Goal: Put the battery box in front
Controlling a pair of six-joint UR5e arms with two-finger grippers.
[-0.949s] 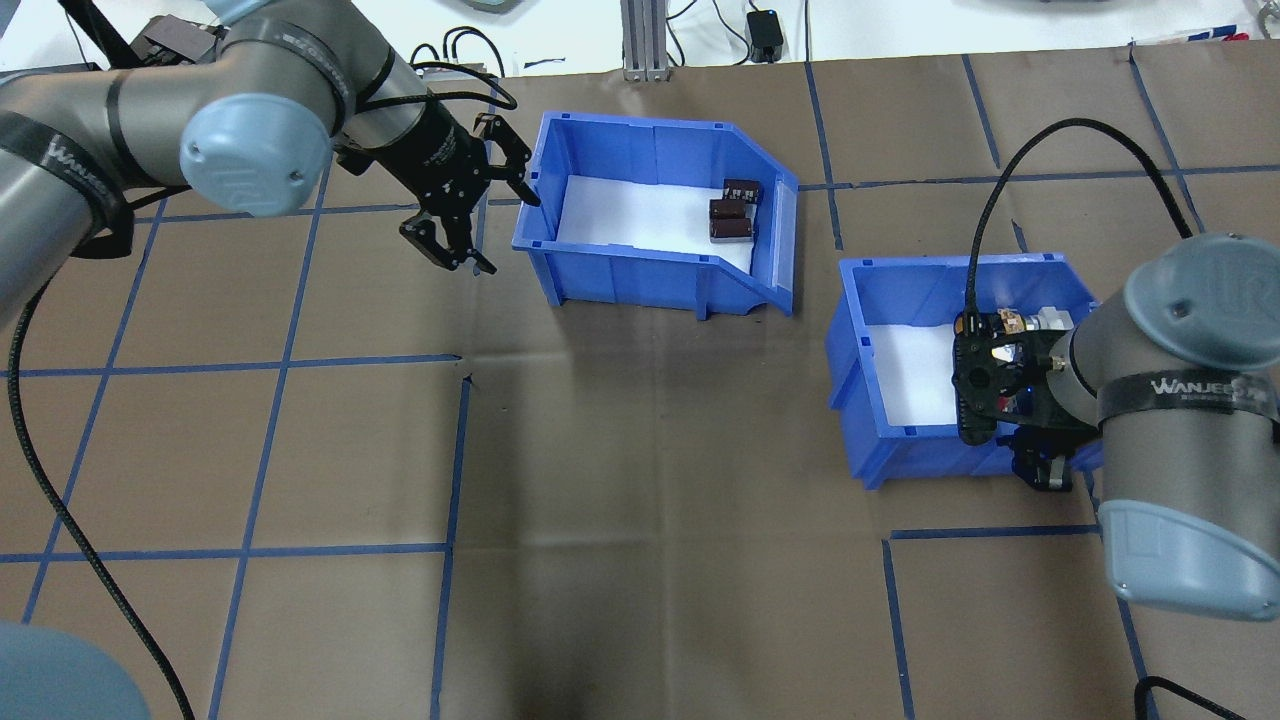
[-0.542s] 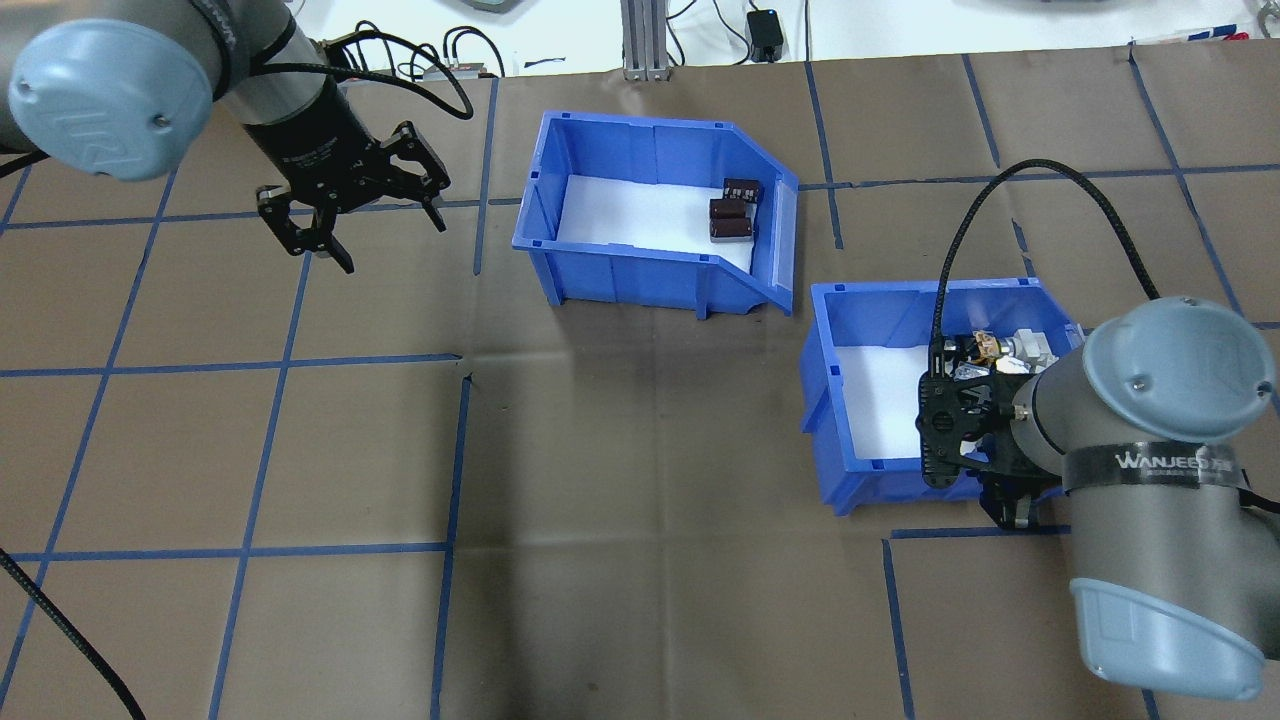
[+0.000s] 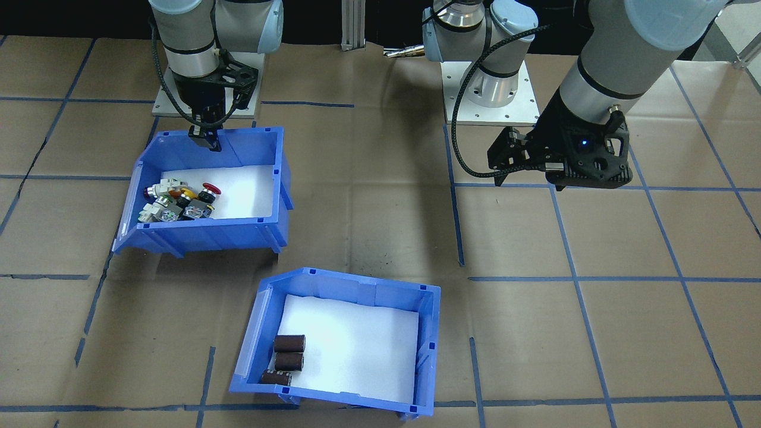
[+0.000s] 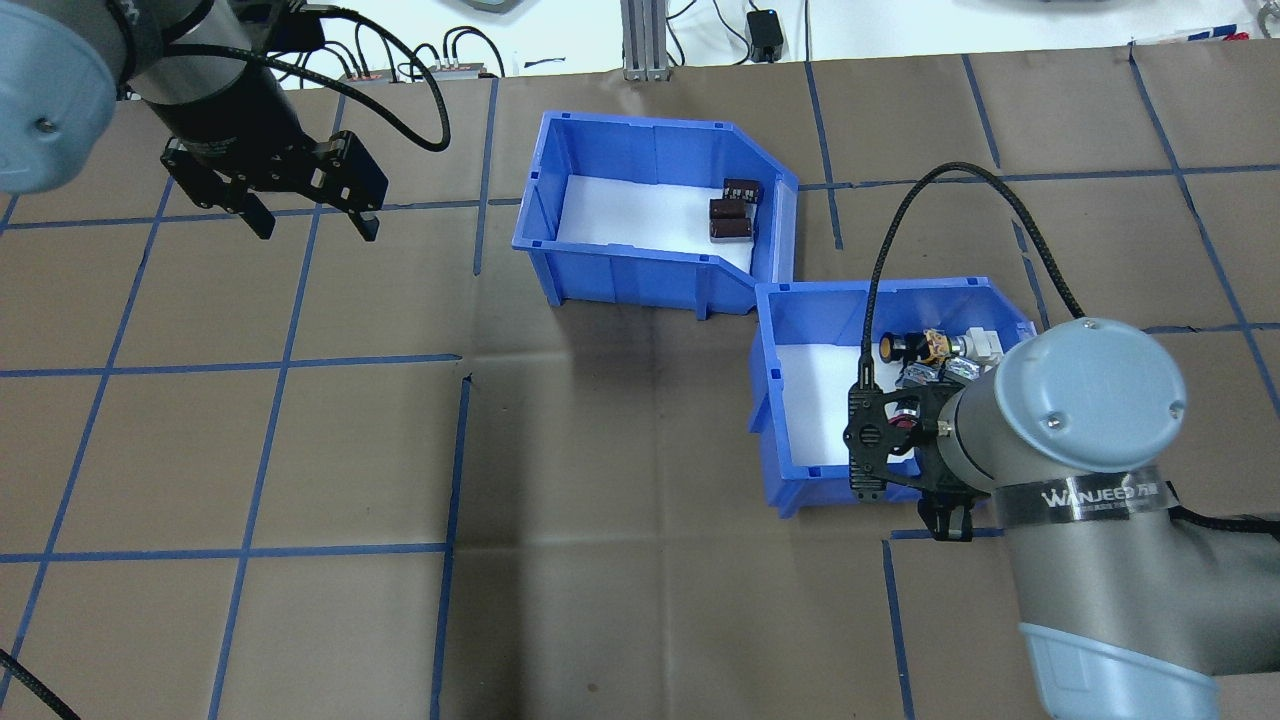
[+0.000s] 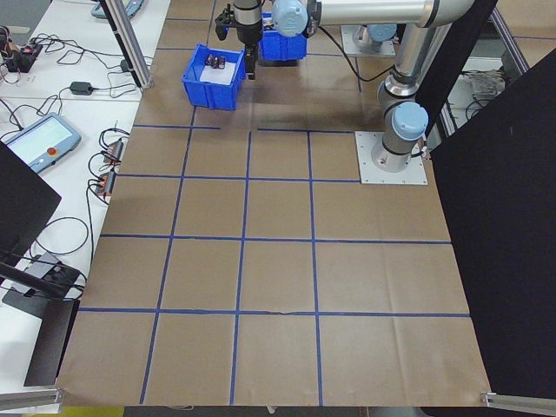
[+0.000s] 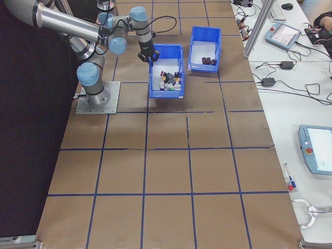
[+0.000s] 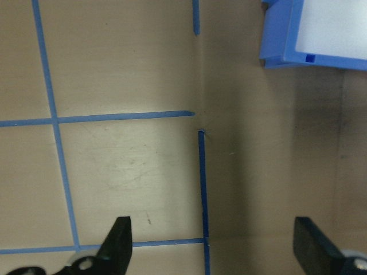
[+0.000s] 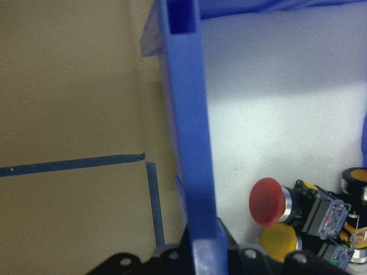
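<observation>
battery box (image 4: 640, 262) well apart from L hand (image 4: 305, 215), spread | R hand (image 3: 205, 138) seemingly pinching switch bin (image 3: 270, 208) wall

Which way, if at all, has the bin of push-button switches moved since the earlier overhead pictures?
Yes. The switch bin has slid left, toward the stationary battery box; their corners now almost meet.

Overhead and front-facing views face each other, both steeply down on the battery box (image 4: 650, 215). Side views look along the table (image 5: 278, 287) from far off. Wrist cameras sit above the tabletop.
</observation>
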